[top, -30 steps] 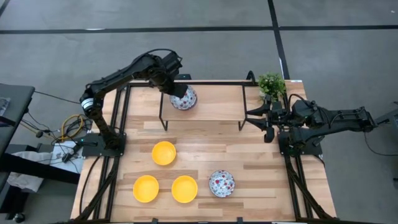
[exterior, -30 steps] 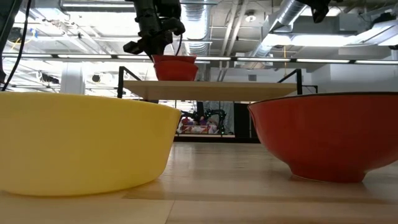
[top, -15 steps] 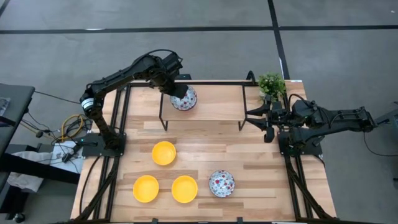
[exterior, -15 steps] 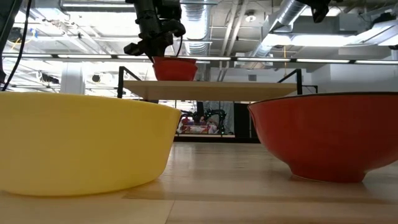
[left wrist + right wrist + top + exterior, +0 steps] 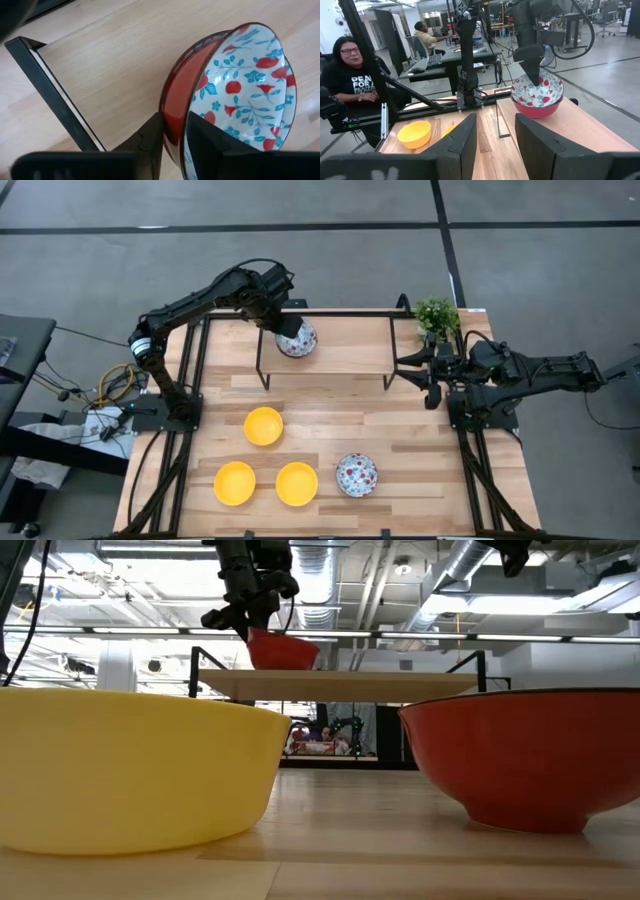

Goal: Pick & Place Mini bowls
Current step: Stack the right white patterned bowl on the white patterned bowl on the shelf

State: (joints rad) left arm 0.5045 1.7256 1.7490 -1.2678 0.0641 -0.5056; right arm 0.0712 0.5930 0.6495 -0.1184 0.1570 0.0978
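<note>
**Speckled bowl tipped on the shelf, being let go at the rim**

From above: on the raised shelf [image 5: 345, 350] at the table's far side, a speckled bowl [image 5: 300, 340] near the shelf's left end, with the left gripper [image 5: 287, 328] opening at its rim. Beside the shelf's right end, a small green plant [image 5: 437, 315]. On the table [image 5: 420, 450] below, three yellow bowls [image 5: 263, 425] and a second speckled bowl [image 5: 356, 474], all well apart from the shelf. At the right edge, the right gripper [image 5: 412, 370] idle, nothing near its tips.

From table height: close up, one of the yellow bowls [image 5: 130, 770] and the red outside of the second speckled bowl [image 5: 520, 770], blocking much of the table. Behind them the shelf [image 5: 340, 685], and on it the speckled bowl [image 5: 282, 650], tilted now where it sat level half a second ago. Left gripper [image 5: 245, 622] at its raised edge.

From the left wrist: left gripper [image 5: 175, 145] with one finger [image 5: 150, 140] outside and one inside the speckled bowl [image 5: 240, 85], loose around its wall. Bowl partly cut off by the frame. Whether another bowl sits nested under it: not clear.

From the right wrist: right gripper [image 5: 496, 145] with parted fingers, holding nothing. Beyond, the speckled bowl [image 5: 537, 97] under the left gripper [image 5: 534, 75]. Past the table, a seated person [image 5: 350, 65] and another person [image 5: 422, 32] farther back.
</note>
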